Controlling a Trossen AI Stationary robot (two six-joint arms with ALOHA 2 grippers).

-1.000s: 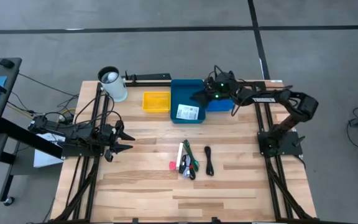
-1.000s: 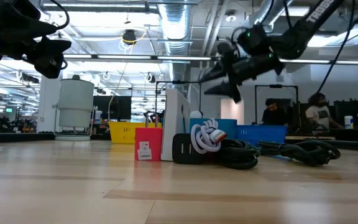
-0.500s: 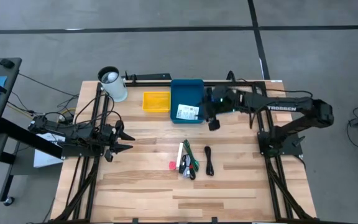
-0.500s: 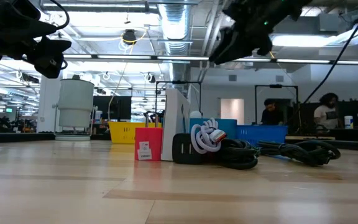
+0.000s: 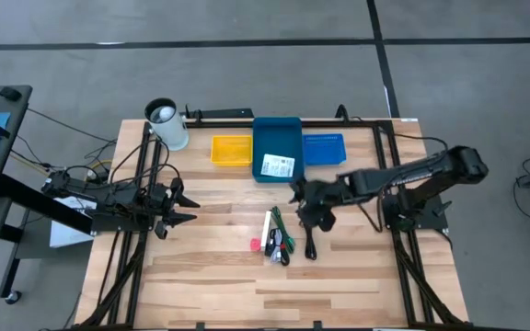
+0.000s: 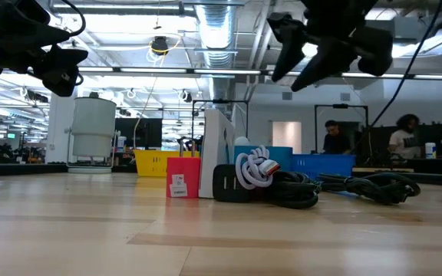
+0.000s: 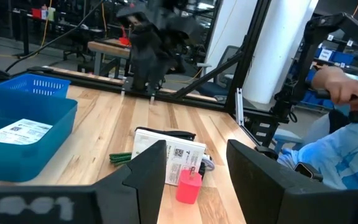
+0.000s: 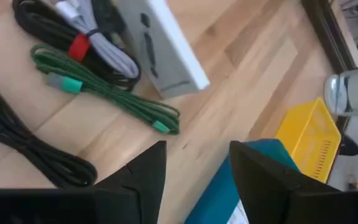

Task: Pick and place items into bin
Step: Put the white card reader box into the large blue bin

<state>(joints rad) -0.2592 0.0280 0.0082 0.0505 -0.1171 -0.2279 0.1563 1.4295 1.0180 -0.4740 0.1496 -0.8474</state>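
Observation:
The items lie in a small pile (image 5: 275,237) mid-table: a white box (image 8: 163,46), a green cord (image 8: 104,87), a grey cord, a black cord with a red tie (image 8: 98,43) and a pink cube (image 5: 255,245). A black cable (image 5: 309,237) lies just right of the pile. The teal bin (image 5: 276,138) stands at the far edge and holds one white printed card (image 5: 278,165). My right gripper (image 5: 306,200) hovers open above the table between the bin and the black cable, touching nothing. My left gripper (image 5: 180,207) waits open at the table's left.
A yellow tray (image 5: 231,149) stands left of the teal bin and a blue basket (image 5: 324,147) right of it. A white cylinder (image 5: 166,124) is at the far left corner. Bare wood lies along the near edge. People show in the room beyond (image 6: 396,142).
My right gripper has swung from above the bins at the far edge toward the near edge, and now hangs close to the pile and the black cable. Its fingers have stayed open. The items have not moved.

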